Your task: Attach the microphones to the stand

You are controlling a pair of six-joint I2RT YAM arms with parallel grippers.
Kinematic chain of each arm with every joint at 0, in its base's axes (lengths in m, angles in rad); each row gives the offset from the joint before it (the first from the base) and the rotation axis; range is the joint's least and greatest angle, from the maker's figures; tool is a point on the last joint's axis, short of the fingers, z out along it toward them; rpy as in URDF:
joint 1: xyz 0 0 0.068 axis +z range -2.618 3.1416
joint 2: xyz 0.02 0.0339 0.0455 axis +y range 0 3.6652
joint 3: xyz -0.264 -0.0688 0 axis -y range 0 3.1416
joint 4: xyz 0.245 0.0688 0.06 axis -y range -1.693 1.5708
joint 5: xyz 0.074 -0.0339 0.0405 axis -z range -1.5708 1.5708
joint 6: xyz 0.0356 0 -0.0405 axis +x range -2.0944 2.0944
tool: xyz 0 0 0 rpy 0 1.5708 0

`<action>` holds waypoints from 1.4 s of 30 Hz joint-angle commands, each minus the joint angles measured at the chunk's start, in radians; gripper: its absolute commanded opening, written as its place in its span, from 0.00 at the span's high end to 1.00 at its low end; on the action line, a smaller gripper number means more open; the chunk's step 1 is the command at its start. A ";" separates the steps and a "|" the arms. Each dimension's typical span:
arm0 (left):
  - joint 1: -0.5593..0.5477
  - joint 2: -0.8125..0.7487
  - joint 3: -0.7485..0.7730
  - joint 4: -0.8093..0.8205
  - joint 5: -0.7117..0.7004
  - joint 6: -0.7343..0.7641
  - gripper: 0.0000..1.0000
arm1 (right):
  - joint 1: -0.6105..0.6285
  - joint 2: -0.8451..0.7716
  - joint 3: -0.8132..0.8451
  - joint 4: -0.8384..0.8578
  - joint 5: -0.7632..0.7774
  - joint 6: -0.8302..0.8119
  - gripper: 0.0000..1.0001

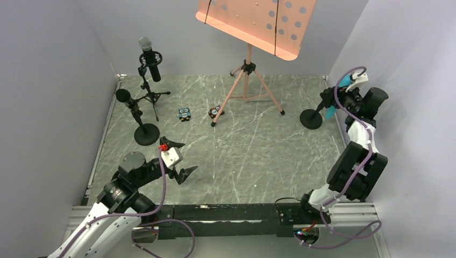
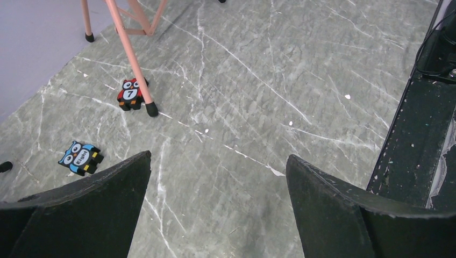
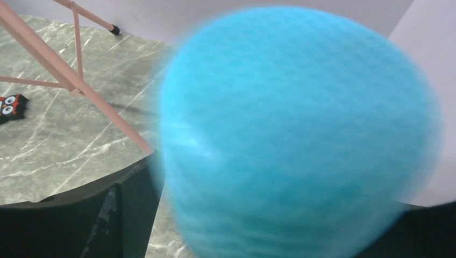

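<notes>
My right gripper (image 1: 333, 103) is opening around the turquoise microphone (image 1: 329, 112), beside the upright of a black round-base stand (image 1: 311, 119) at the right edge. In the right wrist view the turquoise microphone (image 3: 296, 134) is blurred and fills most of the frame, with one dark finger (image 3: 80, 215) at the lower left. My left gripper (image 1: 188, 157) is open and empty above the floor; its wrist view (image 2: 218, 166) shows only bare marble between the fingers. A black microphone with a silver mesh head (image 1: 149, 56) sits in a tripod stand (image 1: 151, 98). Another black microphone (image 1: 127, 98) sits on a round-base stand (image 1: 146, 134).
A pink music stand (image 1: 247, 72) stands at the back middle, one foot (image 2: 151, 110) next to a red owl figurine (image 2: 130, 94). A blue owl figurine (image 2: 80, 157) lies to its left. Grey walls close both sides. The black mounting rail (image 2: 419, 140) runs along the near edge.
</notes>
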 commanded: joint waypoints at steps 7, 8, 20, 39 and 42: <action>-0.004 -0.040 0.002 0.039 0.022 -0.028 0.01 | -0.039 -0.135 -0.025 -0.078 0.062 -0.068 0.00; -0.004 -0.048 0.001 0.044 0.028 -0.037 0.01 | -0.051 -0.147 -0.029 -0.093 0.061 -0.069 0.00; -0.001 -0.020 0.091 -0.026 -0.231 -0.336 0.01 | -0.137 -0.383 -0.092 -0.396 0.001 -0.171 0.00; -0.001 0.179 0.501 -0.219 -0.328 -0.416 0.01 | -0.191 -0.666 0.069 -1.018 -0.240 -0.138 0.00; 0.000 0.185 0.515 -0.218 -0.328 -0.422 0.01 | -0.173 -0.693 0.070 -0.992 -0.288 -0.019 0.00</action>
